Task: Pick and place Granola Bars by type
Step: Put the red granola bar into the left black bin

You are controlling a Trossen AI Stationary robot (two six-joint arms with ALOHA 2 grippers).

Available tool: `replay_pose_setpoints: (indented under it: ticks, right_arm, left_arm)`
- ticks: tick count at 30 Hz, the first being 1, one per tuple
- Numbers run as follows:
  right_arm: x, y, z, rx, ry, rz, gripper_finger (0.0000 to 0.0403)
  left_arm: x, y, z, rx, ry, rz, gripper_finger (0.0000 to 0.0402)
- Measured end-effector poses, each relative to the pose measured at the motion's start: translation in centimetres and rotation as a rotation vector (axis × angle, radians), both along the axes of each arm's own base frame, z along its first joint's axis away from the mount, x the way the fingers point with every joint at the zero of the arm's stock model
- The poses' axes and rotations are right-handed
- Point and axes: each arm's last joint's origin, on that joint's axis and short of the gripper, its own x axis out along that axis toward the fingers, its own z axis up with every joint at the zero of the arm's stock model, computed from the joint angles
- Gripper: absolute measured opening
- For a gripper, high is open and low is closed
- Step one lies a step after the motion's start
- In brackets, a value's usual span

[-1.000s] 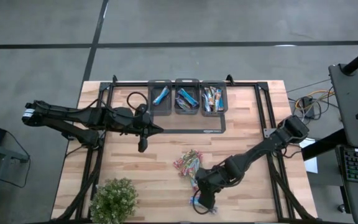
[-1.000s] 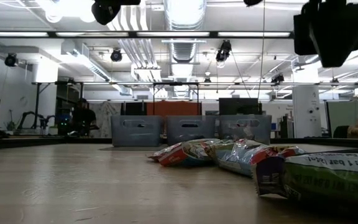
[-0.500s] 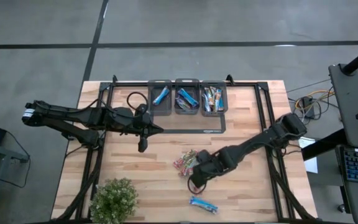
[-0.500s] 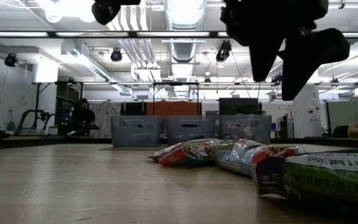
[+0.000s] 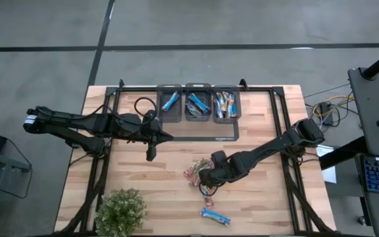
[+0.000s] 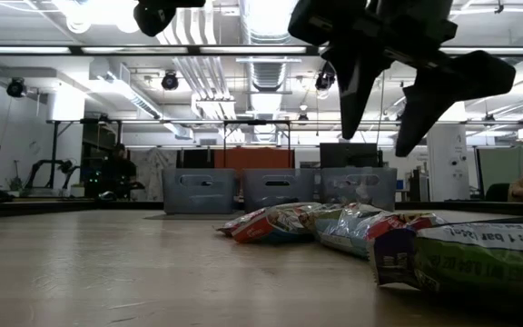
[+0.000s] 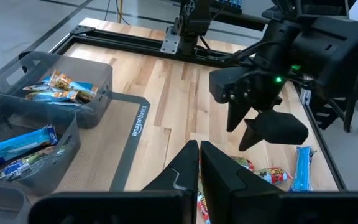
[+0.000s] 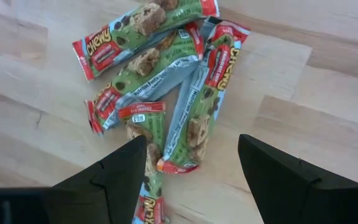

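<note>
From above we see the left gripper (image 5: 151,155) pinched shut, empty, over bare table (image 5: 262,197); three bins (image 5: 199,103) hold sorted Granola Bars; the right gripper (image 5: 204,186) hangs partly open over the loose pile (image 5: 198,170); a lone blue bar (image 5: 214,216) lies nearer the front edge; only the right wrist view reads "Chewy" on wrappers (image 8: 194,93); left wrist view shows "amazon basics" on the mat (image 7: 137,124).

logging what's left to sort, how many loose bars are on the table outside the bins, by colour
green and red Chewy bars: at least 4, overlapping in one pile, so the exact count is unclear
blue bar: 1, lying apart from the pile
total: at least 5 loose
</note>
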Motion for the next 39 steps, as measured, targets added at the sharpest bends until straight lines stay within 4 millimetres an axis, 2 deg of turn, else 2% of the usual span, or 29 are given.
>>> replay_pose_setpoints:
  ticks: [9, 25, 39]
  right_arm:
    - [-0.3, -0.2, -1.2, 0.002, 0.024, -0.111, 0.0244]
    - [1.6, -0.4, -5.4, 0.013, 0.091, -0.074, 0.0244]
    - [2.3, -0.5, -6.4, 0.030, 0.120, -0.074, 0.0242]
  left_arm:
    - [0.0, 0.0, 0.0, -0.008, 0.000, 0.004, 0.0000]
    - [0.0, 0.1, 0.0, -0.007, -0.005, 0.013, 0.0000]
    - [0.0, 0.1, 0.0, -0.007, -0.006, 0.013, 0.0000]
